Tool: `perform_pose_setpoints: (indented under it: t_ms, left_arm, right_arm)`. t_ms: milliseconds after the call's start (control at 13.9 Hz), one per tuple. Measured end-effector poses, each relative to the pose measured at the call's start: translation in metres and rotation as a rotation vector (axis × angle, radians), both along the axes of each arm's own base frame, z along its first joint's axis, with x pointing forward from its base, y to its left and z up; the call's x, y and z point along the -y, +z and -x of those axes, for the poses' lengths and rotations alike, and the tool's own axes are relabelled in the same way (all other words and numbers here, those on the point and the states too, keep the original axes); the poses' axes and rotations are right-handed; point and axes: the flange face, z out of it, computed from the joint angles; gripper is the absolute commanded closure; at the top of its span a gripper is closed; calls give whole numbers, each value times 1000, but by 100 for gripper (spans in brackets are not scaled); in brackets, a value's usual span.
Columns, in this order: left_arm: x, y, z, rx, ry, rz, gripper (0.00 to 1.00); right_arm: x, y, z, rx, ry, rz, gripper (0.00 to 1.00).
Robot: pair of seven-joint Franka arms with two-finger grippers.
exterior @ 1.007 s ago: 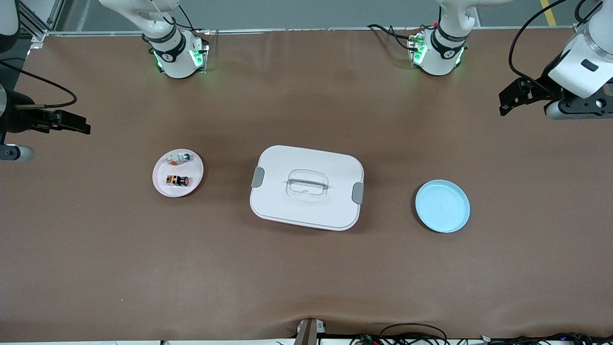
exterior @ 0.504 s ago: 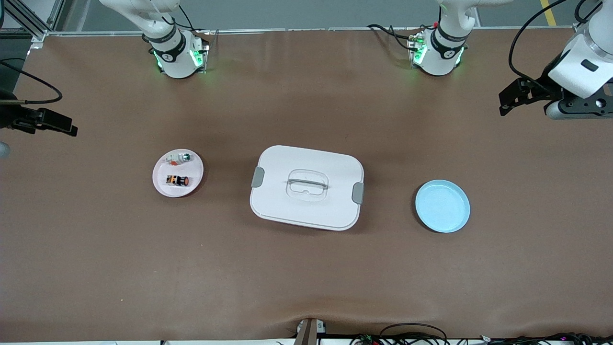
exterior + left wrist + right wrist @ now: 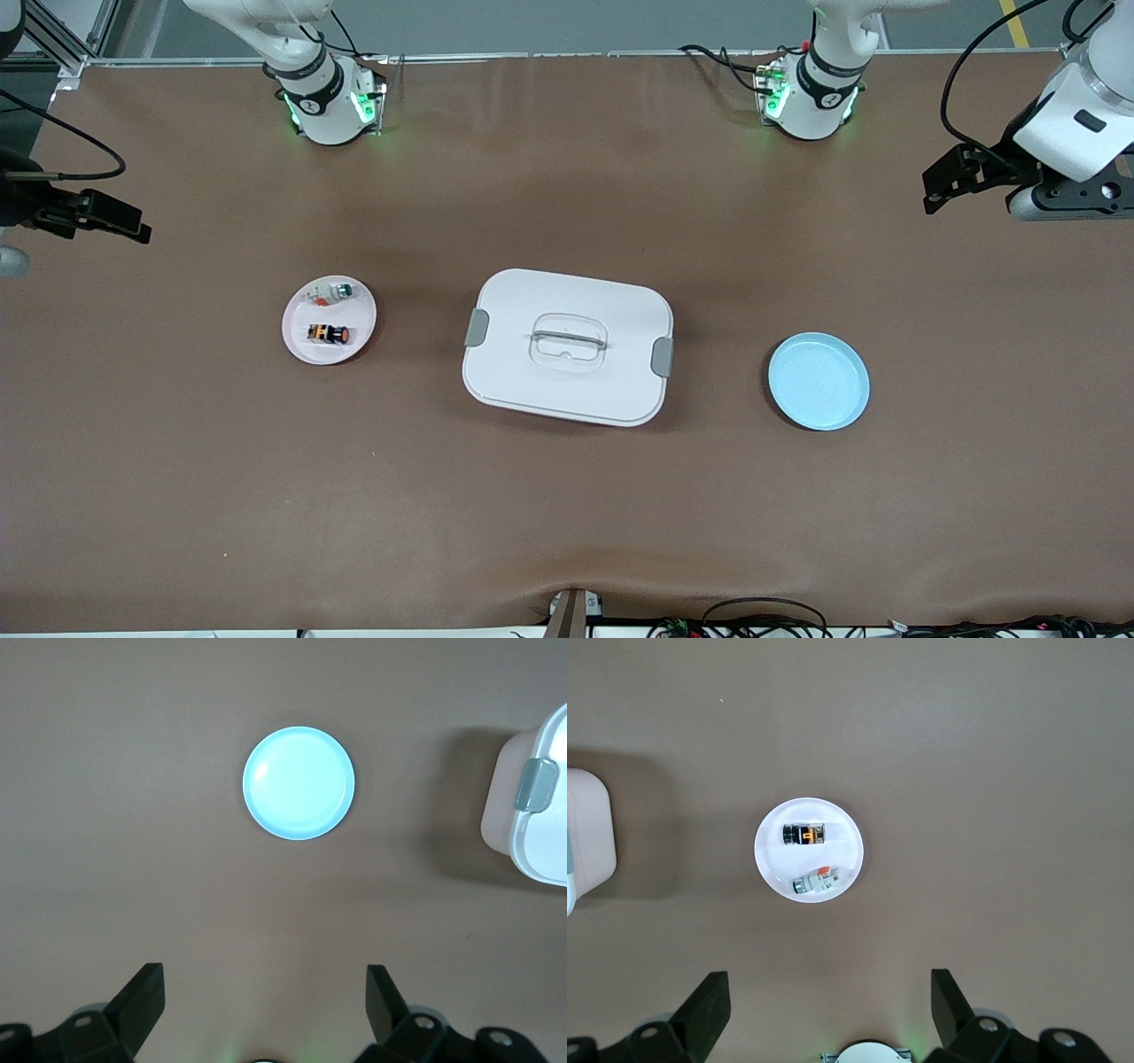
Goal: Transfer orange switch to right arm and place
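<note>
Orange switch (image 3: 327, 333), black-bodied with orange cap, lies on the white plate (image 3: 301, 347), center-left of frame; no readable writing. Left gripper (image 3: 266, 997) and right gripper (image 3: 830, 997) both gape, holding nothing.

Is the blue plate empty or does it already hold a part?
Empty. The blue plate shows only its bare surface in the front and left wrist views; the orange switch lies on the white plate.
</note>
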Motion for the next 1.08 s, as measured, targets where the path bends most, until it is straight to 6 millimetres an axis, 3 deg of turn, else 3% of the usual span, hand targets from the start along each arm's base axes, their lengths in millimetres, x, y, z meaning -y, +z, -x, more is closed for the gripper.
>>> perform_pose_setpoints:
  t_ms: [1079]
  left_arm:
    - [-4,7,-7,20,8,5,0]
  right_arm:
    - [-3,11,6,76,-88,-1,0]
